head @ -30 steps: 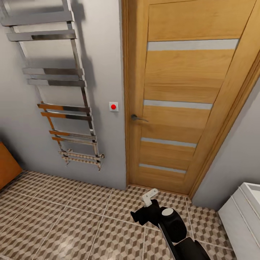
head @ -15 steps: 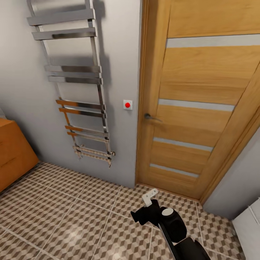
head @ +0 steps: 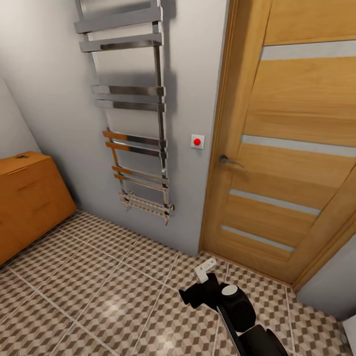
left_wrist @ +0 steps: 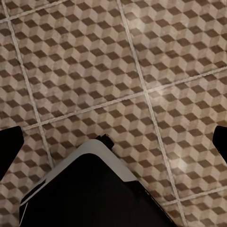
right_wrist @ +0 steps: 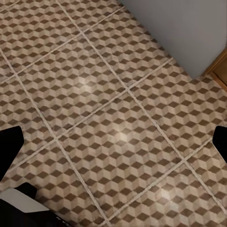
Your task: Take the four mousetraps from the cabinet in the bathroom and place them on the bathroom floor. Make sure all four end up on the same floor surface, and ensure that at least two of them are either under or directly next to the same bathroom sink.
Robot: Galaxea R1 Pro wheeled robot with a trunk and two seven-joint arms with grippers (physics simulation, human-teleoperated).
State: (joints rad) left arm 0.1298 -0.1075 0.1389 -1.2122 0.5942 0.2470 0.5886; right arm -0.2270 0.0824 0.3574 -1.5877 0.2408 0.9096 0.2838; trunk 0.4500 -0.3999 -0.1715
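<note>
We see the cabinet (head: 27,198) far left of our gripper (head: 203,271), whose opening we cannot tell

**A home bathroom**

A chrome ladder-style towel rail (head: 131,109) hangs on a plain grey wall (head: 44,89), the kind of heated rack found in bathrooms. The bathroom floor (head: 99,291) is tiled in a brown, beige and white cube pattern with pale grout. An oak-coloured door (head: 291,148) with frosted strips and a lever handle (head: 228,160) stands beside it, and an orange-tan cabinet (head: 27,198) sits in the corner.
</note>
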